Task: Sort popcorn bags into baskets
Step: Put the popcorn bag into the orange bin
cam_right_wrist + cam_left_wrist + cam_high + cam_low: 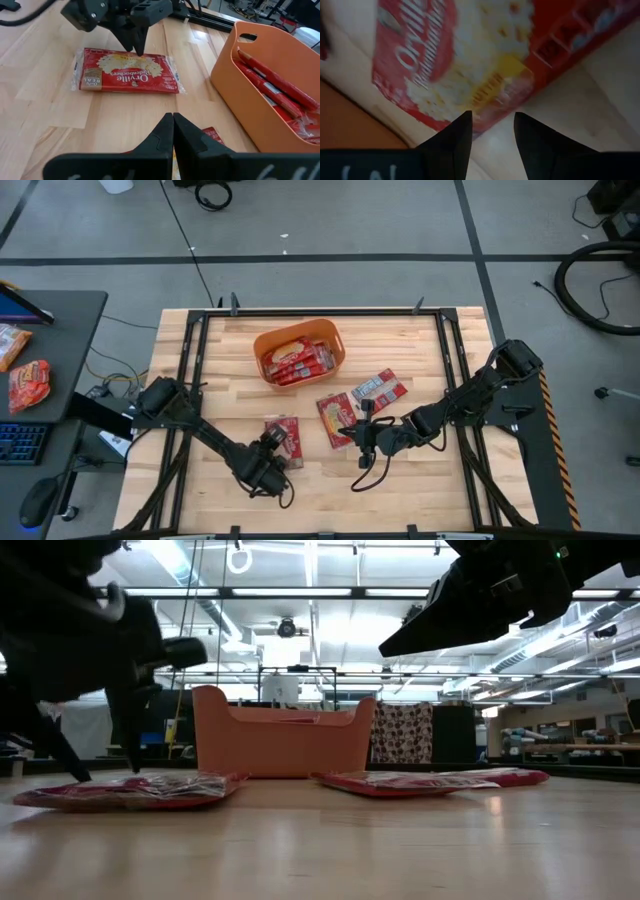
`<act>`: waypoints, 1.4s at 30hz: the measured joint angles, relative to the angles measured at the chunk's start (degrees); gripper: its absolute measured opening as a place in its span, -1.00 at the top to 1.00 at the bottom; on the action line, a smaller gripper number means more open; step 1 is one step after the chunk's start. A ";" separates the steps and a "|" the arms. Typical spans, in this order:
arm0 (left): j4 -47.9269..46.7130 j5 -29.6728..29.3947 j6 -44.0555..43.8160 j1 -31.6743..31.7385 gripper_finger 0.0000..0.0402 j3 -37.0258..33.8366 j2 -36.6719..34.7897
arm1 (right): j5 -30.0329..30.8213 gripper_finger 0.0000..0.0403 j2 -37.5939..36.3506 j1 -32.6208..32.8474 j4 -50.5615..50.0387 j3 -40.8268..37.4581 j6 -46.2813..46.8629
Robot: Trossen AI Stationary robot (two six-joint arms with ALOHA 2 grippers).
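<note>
One popcorn bag (283, 434), flat, light, slick film, likely soft; left gripper (272, 463) at its 9 o'clock edge in the high view, fingers parted, nothing held; best pinched at that edge; right gripper (362, 430) closed, empty

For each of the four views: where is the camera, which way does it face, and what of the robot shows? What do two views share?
High: overhead, looking down; both arms, orange basket, loose popcorn bags.
Low: at tabletop height, looking level across at the basket; dark arm parts hang from above.
Left wrist: on the left arm, facing down; left gripper open over a popcorn bag.
Right wrist: on the right arm, facing across the table; right gripper shut.
Shared: right wrist and high both show that bag under the left gripper.
</note>
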 joint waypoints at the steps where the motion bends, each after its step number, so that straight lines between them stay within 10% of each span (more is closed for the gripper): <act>1: 0.14 0.02 0.04 -0.01 0.25 -0.51 0.00 | 0.00 0.95 0.00 0.02 0.00 0.00 0.00; 17: 8.92 -2.64 -1.48 0.02 0.30 -2.75 -0.15 | 0.00 0.95 0.00 0.00 0.03 -0.01 -0.09; 31: 15.48 -3.27 -9.68 0.24 0.96 -2.87 0.11 | -0.01 0.95 0.00 0.00 0.04 0.00 -0.11; 42: 3.34 -5.58 -15.89 0.58 0.99 3.66 0.11 | -0.02 0.95 0.00 0.00 0.04 0.00 -0.09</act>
